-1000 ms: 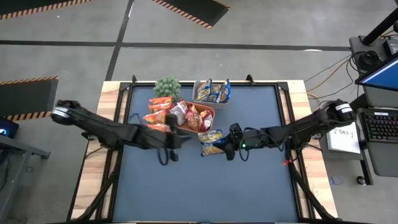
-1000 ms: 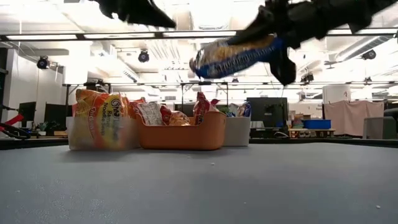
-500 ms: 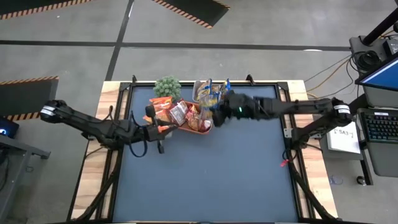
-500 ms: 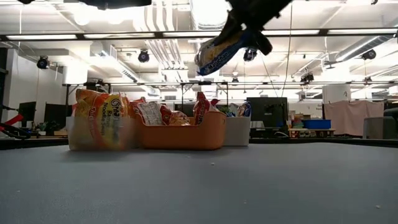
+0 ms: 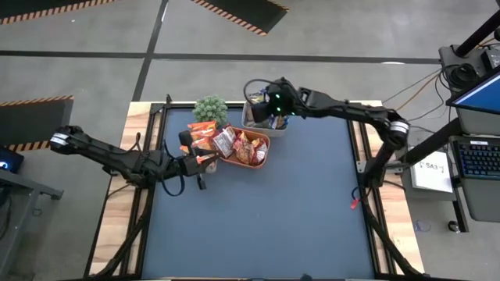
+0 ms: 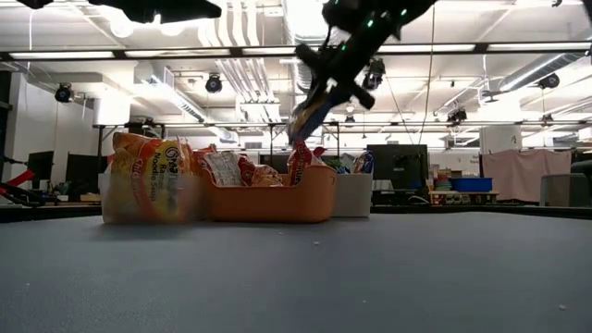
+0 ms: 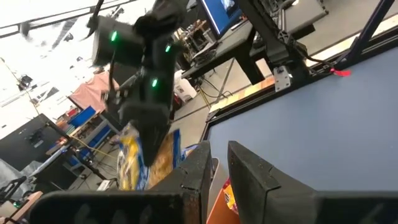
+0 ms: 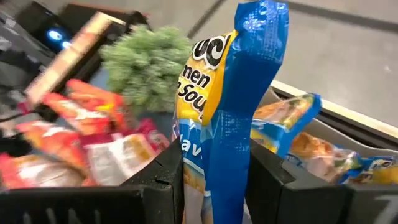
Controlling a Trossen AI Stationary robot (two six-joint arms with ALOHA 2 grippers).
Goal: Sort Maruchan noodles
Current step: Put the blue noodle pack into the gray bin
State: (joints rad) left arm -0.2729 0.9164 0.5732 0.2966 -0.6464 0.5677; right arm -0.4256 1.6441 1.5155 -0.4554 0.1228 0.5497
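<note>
The right gripper (image 8: pixel 211 180) holds a blue-and-yellow Maruchan noodle packet (image 8: pixel 227 99) pinched upright between its jaws, above the clear tub (image 5: pixel 251 119) of matching packets at the desk's (image 5: pixel 312 211) far edge. The left gripper (image 5: pixel 201 158) hovers beside the orange tray (image 5: pixel 248 151), jaws nearly closed and empty.

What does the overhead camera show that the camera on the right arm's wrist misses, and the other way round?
Only the overhead view shows the whole blue table, both arms, and the left gripper waiting near the orange tray.

Only the right wrist view shows, close up, the right gripper pinching a blue-and-yellow noodle packet upright between its fingers, with its printed lettering.

Both show the small green plant, the red and orange packets, and the clear tub of blue-and-yellow packets beneath the right gripper.
</note>
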